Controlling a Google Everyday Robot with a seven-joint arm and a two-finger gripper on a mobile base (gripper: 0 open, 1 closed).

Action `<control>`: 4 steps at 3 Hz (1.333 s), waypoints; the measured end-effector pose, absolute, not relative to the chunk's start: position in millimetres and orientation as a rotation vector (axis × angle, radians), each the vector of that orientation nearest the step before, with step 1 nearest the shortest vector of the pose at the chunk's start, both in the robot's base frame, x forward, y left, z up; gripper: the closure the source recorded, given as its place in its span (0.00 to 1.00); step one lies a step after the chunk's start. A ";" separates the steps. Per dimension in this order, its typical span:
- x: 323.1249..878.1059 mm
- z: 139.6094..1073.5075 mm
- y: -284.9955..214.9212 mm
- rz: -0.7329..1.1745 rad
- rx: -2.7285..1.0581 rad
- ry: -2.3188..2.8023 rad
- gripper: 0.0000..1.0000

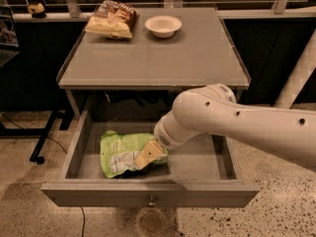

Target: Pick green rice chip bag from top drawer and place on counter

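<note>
Speckled floor [276, 211] surrounds a grey cabinet with its top drawer [148, 192] pulled out. The green rice chip bag [118, 152] lies flat in the drawer's 9 o'clock half, and the hand [150, 154] sits on the bag's 3 o'clock edge; whether it has clamped the bag cannot be told. The lift probably wants a firm pinch, then a straight rise clear of the drawer walls. After that, carry toward 12 o'clock onto the bare surface [163, 63], short of the brown chip bag [111, 21] and bowl [163, 25].

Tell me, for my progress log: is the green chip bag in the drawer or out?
In: the green rice chip bag lies inside the open top drawer, with the gripper down at its edge.
</note>
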State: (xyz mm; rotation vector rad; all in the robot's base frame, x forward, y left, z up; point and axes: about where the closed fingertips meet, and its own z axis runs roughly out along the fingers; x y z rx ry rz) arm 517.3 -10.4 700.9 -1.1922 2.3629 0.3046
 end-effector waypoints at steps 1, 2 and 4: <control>526.9 689.3 -2.9 0.306 -1.186 2.363 0.00; 544.7 674.3 11.7 0.329 -1.203 2.353 0.00; 561.0 643.9 32.8 0.374 -1.225 2.368 0.00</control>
